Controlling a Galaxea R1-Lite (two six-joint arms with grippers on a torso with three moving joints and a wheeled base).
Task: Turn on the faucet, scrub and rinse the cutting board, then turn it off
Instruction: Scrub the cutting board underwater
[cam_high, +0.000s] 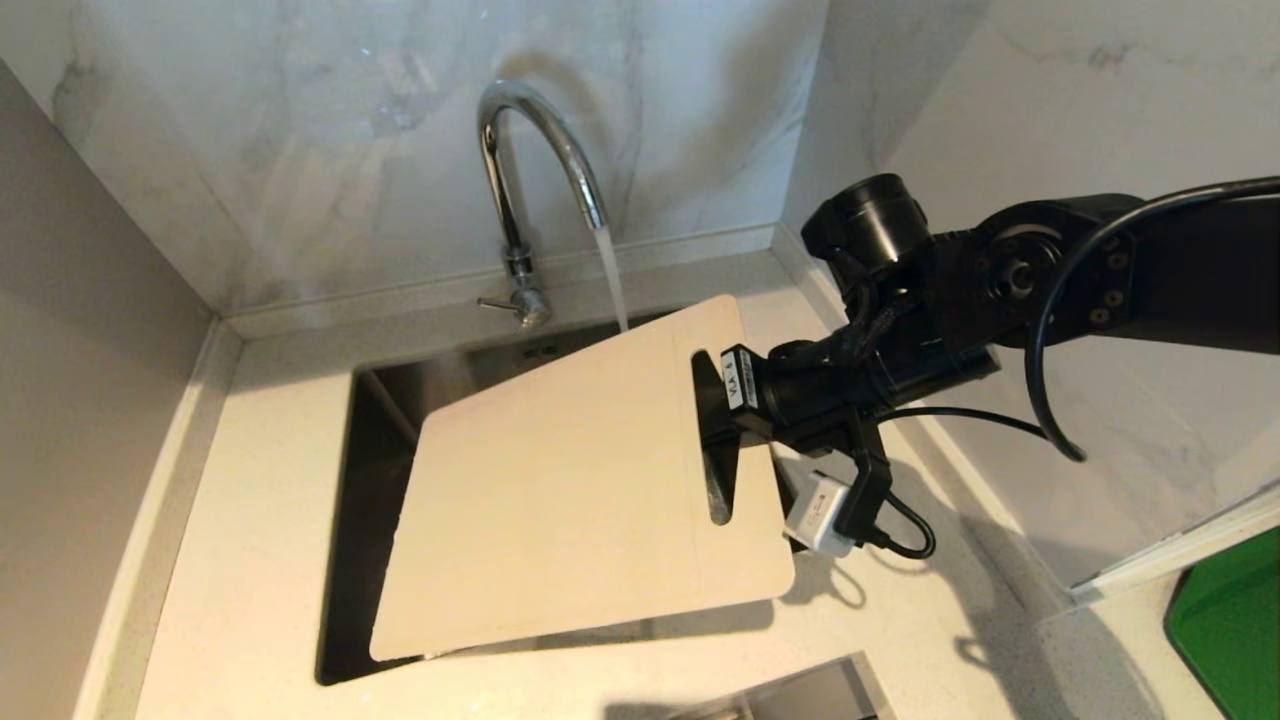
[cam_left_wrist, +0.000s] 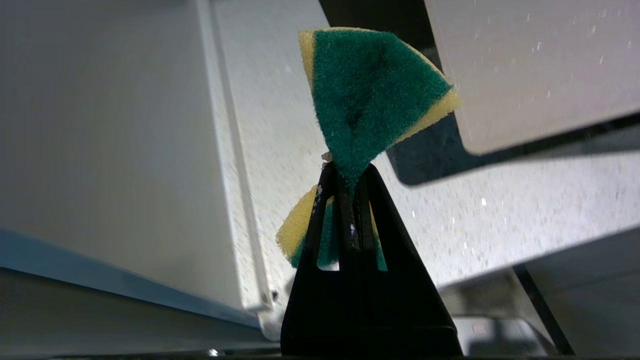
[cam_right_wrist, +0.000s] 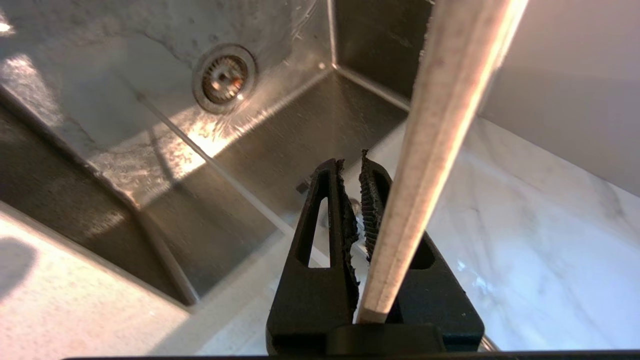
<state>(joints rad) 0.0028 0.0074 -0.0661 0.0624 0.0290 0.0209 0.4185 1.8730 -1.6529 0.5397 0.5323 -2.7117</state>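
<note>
Head view shows the right gripper (cam_high: 715, 415) pinching the cutting board (cam_high: 560, 490) at its slot-handle end, at three o'clock of the board, holding it tilted over the sink (cam_high: 375, 420). Water runs from the faucet (cam_high: 520, 180) at twelve o'clock, past the board's far edge. Left gripper (cam_left_wrist: 350, 200) is pressed together on a green-and-yellow sponge (cam_left_wrist: 370, 95).
</note>
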